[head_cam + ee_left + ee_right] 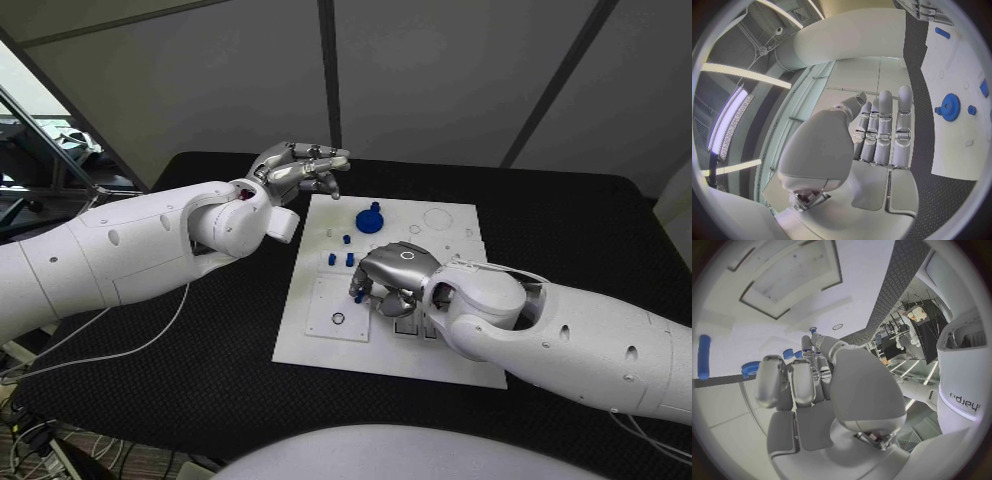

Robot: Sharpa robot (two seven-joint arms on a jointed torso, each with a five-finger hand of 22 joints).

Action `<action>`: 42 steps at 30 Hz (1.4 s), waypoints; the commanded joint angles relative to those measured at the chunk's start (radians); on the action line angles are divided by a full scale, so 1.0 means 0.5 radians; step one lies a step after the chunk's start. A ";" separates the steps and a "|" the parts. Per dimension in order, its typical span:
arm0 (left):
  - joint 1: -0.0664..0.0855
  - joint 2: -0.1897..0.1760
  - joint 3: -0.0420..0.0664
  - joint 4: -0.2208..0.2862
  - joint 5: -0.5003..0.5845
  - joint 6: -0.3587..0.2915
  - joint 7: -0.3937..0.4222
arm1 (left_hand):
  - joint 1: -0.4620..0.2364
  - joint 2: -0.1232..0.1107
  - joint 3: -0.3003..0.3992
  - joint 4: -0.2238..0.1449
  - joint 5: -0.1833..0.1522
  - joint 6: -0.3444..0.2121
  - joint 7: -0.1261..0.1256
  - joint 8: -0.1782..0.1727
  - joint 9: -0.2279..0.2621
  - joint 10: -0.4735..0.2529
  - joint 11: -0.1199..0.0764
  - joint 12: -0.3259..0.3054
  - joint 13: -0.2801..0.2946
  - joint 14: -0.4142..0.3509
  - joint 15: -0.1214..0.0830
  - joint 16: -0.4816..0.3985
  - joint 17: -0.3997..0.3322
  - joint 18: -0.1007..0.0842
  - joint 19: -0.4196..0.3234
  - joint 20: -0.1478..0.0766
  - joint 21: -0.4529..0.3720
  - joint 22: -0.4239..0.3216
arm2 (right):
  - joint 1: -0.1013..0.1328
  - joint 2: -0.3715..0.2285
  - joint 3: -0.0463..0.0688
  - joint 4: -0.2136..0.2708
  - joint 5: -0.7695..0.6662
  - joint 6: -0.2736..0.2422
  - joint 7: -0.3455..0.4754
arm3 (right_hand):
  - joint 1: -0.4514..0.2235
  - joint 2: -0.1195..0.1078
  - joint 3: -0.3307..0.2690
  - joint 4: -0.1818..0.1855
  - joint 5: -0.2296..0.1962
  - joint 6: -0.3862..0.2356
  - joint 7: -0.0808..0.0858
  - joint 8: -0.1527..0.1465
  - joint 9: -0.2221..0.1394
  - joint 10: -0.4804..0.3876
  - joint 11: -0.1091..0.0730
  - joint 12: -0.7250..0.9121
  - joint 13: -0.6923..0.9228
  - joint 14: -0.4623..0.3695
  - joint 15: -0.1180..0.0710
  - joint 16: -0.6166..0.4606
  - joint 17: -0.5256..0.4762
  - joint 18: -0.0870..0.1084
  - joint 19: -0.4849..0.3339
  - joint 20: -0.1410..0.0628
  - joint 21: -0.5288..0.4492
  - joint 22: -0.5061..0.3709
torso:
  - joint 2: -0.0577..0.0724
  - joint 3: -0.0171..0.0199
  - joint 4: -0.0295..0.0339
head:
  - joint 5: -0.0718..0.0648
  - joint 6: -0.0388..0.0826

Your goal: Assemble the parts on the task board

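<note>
The left hand is hovering off the far-left corner of the task board, fingers loosely curled together and holding nothing that I can see. The board is lying in the middle of the black table, with the blue gear sitting on its far side and small blue pegs standing just nearer. The right hand is hovering over the board's middle, fingers bent toward a small blue part; whether it is pinching it I cannot tell. These pieces look light, rigid and smooth, likely to slip or tip, so a fingertip pinch on the sides seems wisest. The pegs are crowding close together, leaving little space between them; open table is lying on the near-left side.
</note>
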 commanded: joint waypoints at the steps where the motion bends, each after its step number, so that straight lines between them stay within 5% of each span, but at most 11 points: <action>1: 0.004 0.001 0.002 0.001 0.003 0.022 0.007 | -0.002 0.016 -0.002 -0.007 0.003 -0.005 0.011 -0.005 -0.002 -0.006 0.006 0.002 -0.003 -0.005 0.014 -0.013 -0.002 0.112 -0.015 0.000 -0.008 -0.003 | 0.001 -0.002 -0.021 0.002 -0.013 0.043 0.010 | -0.026 -0.002 -0.004 -0.010 -0.003 0.002 0.009 0.007 0.002 0.001 0.008 -0.010 0.004 0.111 -0.006 0.009 0.002 -0.025 0.001 0.006 0.009 0.002 | -0.001 -0.0008 -0.002 | 0.000 0.006; 18: 0.004 -0.004 0.002 0.005 0.003 0.029 0.004 | -0.003 0.015 -0.003 -0.008 0.003 -0.016 0.015 -0.011 -0.004 -0.012 0.010 0.001 -0.005 -0.004 0.016 -0.015 -0.006 0.112 -0.016 0.002 -0.007 -0.003 | 0.001 0.032 -0.052 -0.018 -0.077 0.068 -0.009 | -0.040 -0.001 -0.008 -0.010 -0.007 -0.002 0.010 0.003 0.002 -0.003 0.010 -0.016 0.006 0.110 -0.004 0.010 -0.003 -0.024 -0.003 0.008 0.008 0.000 | 0.000 -0.0003 -0.001 | 0.004 -0.001; 25: 0.004 -0.005 0.002 0.006 -0.015 0.045 0.000 | -0.003 0.015 -0.004 -0.009 0.003 -0.019 0.017 -0.013 -0.005 -0.014 0.011 0.001 -0.006 -0.003 0.017 -0.016 -0.008 0.112 -0.017 0.003 -0.007 -0.003 | 0.001 0.041 -0.059 -0.035 -0.092 0.026 -0.031 | -0.131 -0.041 -0.035 0.018 0.007 -0.173 0.060 -0.035 -0.037 -0.150 0.058 -0.080 -0.019 0.099 0.038 0.002 -0.032 -0.014 -0.039 0.038 -0.028 -0.043 | 0.000 -0.0007 0.000 | 0.004 -0.003; 30: 0.004 -0.005 0.002 0.006 -0.019 0.056 -0.005 | -0.004 0.015 -0.004 -0.009 0.003 -0.019 0.017 -0.013 -0.005 -0.014 0.011 0.001 -0.007 -0.003 0.017 -0.016 -0.008 0.112 -0.017 0.003 -0.007 -0.003 | 0.001 0.041 -0.060 -0.040 -0.098 -0.001 -0.039 | -0.151 -0.059 -0.040 0.020 0.010 -0.277 0.054 -0.032 -0.059 -0.233 0.072 -0.074 -0.038 0.091 0.048 -0.003 -0.050 -0.005 -0.061 0.055 -0.052 -0.072 | 0.000 0.0001 0.000 | 0.005 -0.004; 42: 0.004 -0.009 0.002 0.006 -0.021 0.075 -0.018 | -0.008 0.015 -0.006 -0.007 0.002 -0.020 0.017 -0.013 -0.005 -0.016 0.012 0.001 -0.007 -0.004 0.019 -0.017 -0.010 0.111 -0.018 0.004 -0.008 -0.003 | 0.000 0.022 -0.060 -0.010 -0.126 -0.074 -0.053 | -0.166 -0.074 -0.048 0.020 0.017 -0.305 0.048 -0.025 -0.060 -0.293 0.077 -0.067 -0.051 0.083 0.052 -0.015 -0.077 0.001 -0.076 0.062 -0.071 -0.094 | -0.001 0.0008 0.000 | 0.004 -0.007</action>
